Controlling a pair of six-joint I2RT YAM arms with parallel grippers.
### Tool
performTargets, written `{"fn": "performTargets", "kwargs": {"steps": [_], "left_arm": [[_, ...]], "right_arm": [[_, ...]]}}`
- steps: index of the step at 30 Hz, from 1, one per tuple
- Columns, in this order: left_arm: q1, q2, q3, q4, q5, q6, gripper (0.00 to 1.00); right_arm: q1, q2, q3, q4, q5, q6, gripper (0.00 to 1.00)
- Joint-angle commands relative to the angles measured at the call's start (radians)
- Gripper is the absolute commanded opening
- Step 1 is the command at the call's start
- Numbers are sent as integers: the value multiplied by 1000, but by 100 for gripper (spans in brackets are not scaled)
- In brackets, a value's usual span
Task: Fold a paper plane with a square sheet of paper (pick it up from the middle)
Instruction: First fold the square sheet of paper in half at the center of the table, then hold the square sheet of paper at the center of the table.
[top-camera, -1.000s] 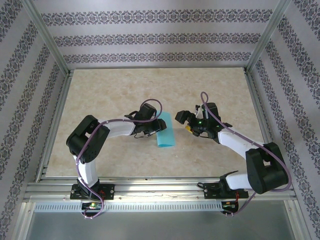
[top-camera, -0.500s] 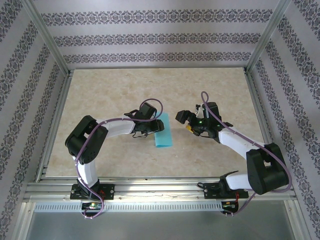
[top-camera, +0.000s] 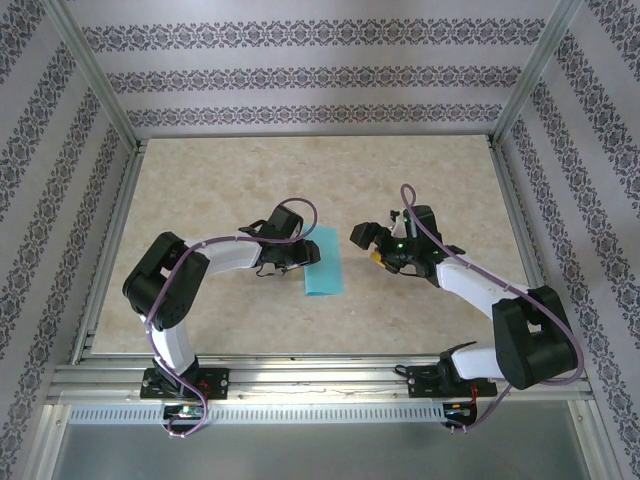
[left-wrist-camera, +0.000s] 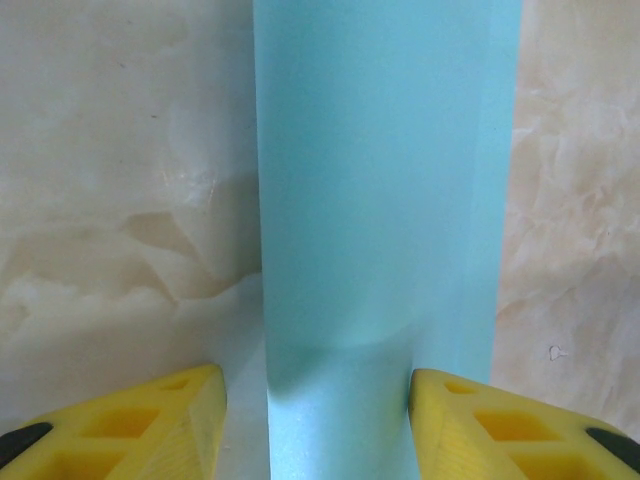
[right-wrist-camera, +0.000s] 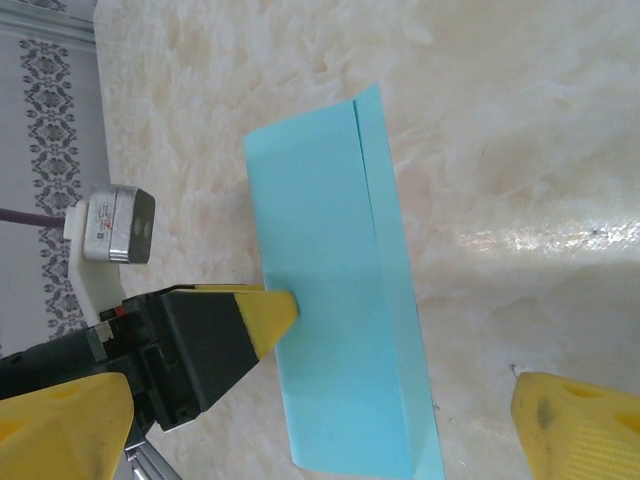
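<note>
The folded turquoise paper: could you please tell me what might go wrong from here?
1. The paper is folded unevenly: a strip of one layer shows past the other along one side, so later folds may skew.
2. The left claw stands open with a fingertip on the paper's edge; any sideways move could drag it across the table, as the right claw is off it.

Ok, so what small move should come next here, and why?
Probably bring the open right gripper in over the square sheet of paper to steady its free side. The sheet lies folded in half on the table, layers slightly offset, and the left gripper only brackets it at one edge, jaws apart, so it looks unsecured.
</note>
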Motion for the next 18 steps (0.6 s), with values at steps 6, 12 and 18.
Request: {"fn": "performTargets", "kwargs": {"steps": [6, 12, 18], "left_arm": [[13, 8, 20, -56, -6, 25, 56], [10, 50, 59, -101, -3, 13, 58], [3, 78, 93, -151, -26, 2, 59]], "right_arm": [[29, 9, 6, 21, -18, -25, 86], [47, 56, 28, 1, -26, -57, 64], [52, 103, 37, -2, -41, -53, 48]]}}
